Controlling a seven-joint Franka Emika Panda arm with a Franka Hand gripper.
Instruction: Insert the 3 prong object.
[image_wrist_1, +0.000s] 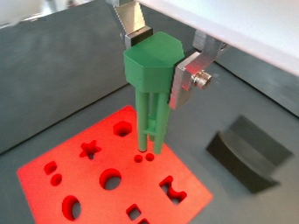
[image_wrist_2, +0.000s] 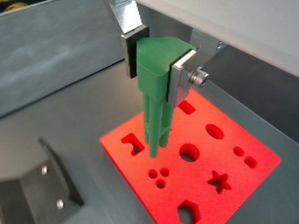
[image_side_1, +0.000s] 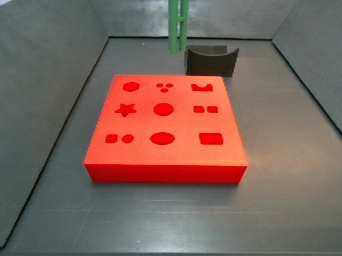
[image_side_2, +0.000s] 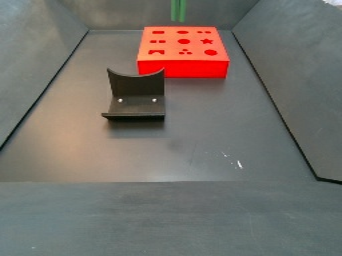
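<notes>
My gripper (image_wrist_1: 162, 59) is shut on the hexagonal head of the bright green 3 prong object (image_wrist_1: 149, 105), which hangs upright with its rods pointing down. It shows the same way in both wrist views, gripper (image_wrist_2: 158, 63) and object (image_wrist_2: 158, 118). The rod tips hover above the red block (image_wrist_1: 82, 175), close to its group of three small round holes (image_wrist_1: 142, 157). In both side views only the green rods show, at the upper edge (image_side_1: 178, 25) (image_side_2: 177, 10), above the red block (image_side_1: 167, 150) (image_side_2: 201, 65). The fingers are out of frame there.
The red block's top has several cut-outs, among them a star (image_side_1: 127, 110), a circle (image_side_1: 163, 108) and squares. The dark fixture (image_side_1: 211, 60) stands on the floor just beyond the block; it also shows in a side view (image_side_2: 134, 95) and in both wrist views (image_wrist_1: 251, 149) (image_wrist_2: 47, 188). Grey walls enclose the floor.
</notes>
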